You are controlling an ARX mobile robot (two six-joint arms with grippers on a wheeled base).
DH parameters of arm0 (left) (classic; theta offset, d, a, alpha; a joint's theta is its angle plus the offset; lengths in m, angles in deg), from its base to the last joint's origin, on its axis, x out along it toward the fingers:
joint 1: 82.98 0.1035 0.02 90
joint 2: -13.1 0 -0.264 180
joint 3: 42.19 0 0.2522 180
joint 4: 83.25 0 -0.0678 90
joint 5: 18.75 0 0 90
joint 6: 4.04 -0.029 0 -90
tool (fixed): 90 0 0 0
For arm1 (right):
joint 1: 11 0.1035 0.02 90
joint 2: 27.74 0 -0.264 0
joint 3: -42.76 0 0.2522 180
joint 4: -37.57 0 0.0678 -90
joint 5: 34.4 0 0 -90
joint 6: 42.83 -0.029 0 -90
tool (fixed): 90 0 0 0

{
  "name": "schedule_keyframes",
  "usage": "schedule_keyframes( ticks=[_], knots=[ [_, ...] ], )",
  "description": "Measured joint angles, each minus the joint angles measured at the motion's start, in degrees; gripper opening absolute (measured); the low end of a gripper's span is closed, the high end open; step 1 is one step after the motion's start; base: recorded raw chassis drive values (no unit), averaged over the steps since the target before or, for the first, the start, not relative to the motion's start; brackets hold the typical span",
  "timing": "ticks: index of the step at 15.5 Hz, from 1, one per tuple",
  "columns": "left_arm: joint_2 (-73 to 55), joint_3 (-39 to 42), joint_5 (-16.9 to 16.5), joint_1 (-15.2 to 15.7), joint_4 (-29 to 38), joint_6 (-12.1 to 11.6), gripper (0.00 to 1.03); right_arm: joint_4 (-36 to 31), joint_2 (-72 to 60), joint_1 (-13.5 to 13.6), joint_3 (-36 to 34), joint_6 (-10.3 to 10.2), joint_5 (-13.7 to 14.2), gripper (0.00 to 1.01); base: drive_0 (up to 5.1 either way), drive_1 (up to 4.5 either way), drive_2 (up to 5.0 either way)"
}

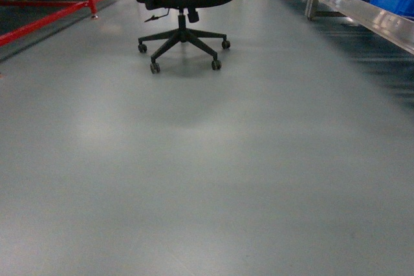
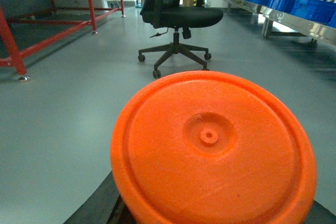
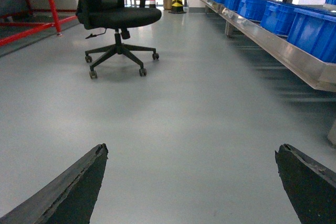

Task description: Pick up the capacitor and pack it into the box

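Note:
An orange round capacitor (image 2: 212, 148) fills the lower half of the left wrist view, its flat end face with a small centre hub turned to the camera. It hangs above the grey floor in my left gripper (image 2: 212, 219). Only dark fingers show at its lower left and lower right edges, so the grip itself is mostly hidden. My right gripper (image 3: 191, 153) stands open over bare floor, its two dark fingertips far apart with nothing between them. The box is out of view. Neither gripper shows in the head view.
A black office chair (image 1: 183, 4) on castors stands ahead in the middle of the grey floor. A red steel frame (image 1: 65, 6) runs along the left. Blue bins (image 3: 294, 17) sit on a long metal rack (image 3: 283, 51) along the right.

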Motion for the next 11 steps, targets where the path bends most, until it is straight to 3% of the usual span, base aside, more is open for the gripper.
schedule_keyframes(
  ticks=[11],
  knots=[
    [0.0,0.0,0.0,0.0,0.0,0.0,0.44,0.0,0.0,0.0,0.0,0.0,0.0,0.98,-5.0,2.44,2.4]
  ],
)
